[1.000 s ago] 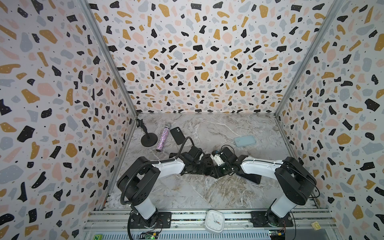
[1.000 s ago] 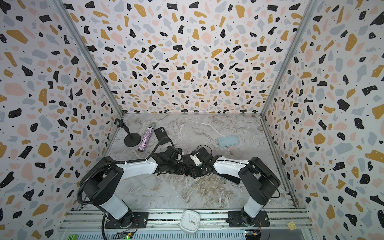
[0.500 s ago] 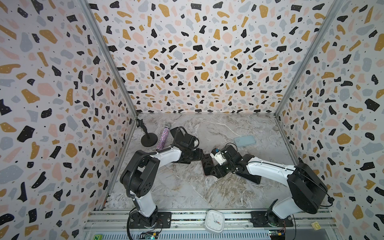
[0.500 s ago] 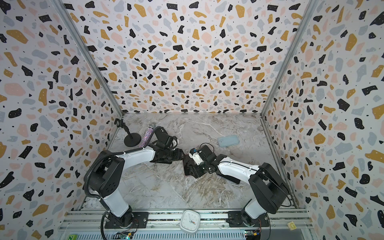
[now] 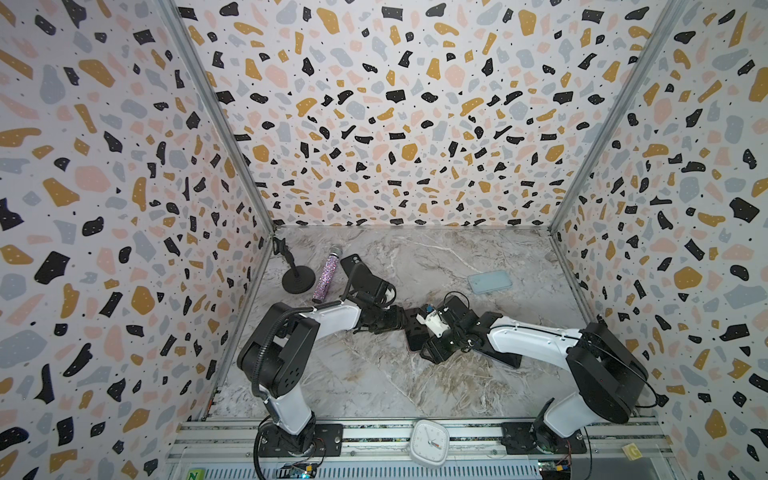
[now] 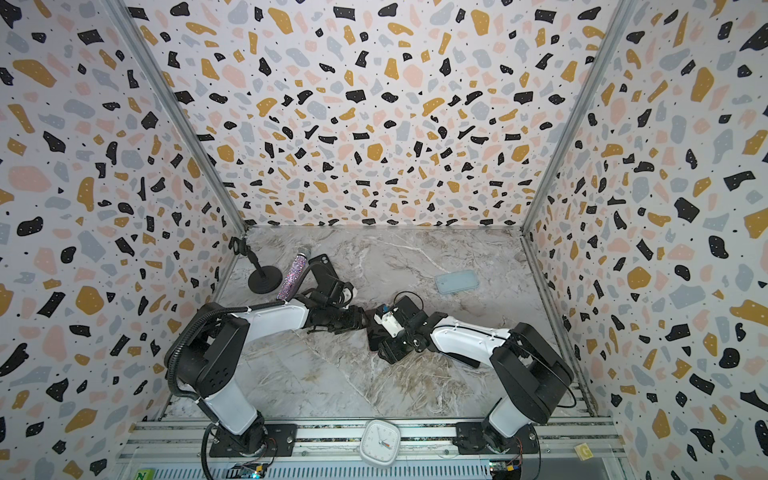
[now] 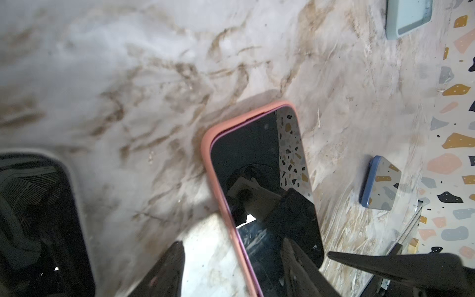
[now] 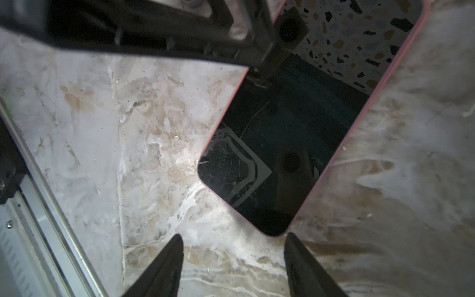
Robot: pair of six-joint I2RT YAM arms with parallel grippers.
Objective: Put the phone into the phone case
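Note:
A phone (image 5: 412,337) with a black screen lies flat mid-table inside the rim of a salmon phone case (image 7: 207,144). A thin purple edge of the phone shows along that rim. My left gripper (image 7: 232,257) is open over one end of it, one finger above the screen and the other above the bare table. In the right wrist view the phone (image 8: 282,154) has its corner just ahead of my right gripper (image 8: 234,239). That gripper is open with only table between its fingers.
A pale blue case (image 5: 489,281) lies at the back right. A blue-edged phone (image 7: 380,183) rests near the right wall. A black case (image 5: 352,266), a glitter microphone (image 5: 326,276) and its round stand (image 5: 298,279) sit back left. A white clock (image 5: 430,441) rests on the front rail.
Both grippers have opened wider and drawn slightly apart over the phone. The phone itself has stayed in place.

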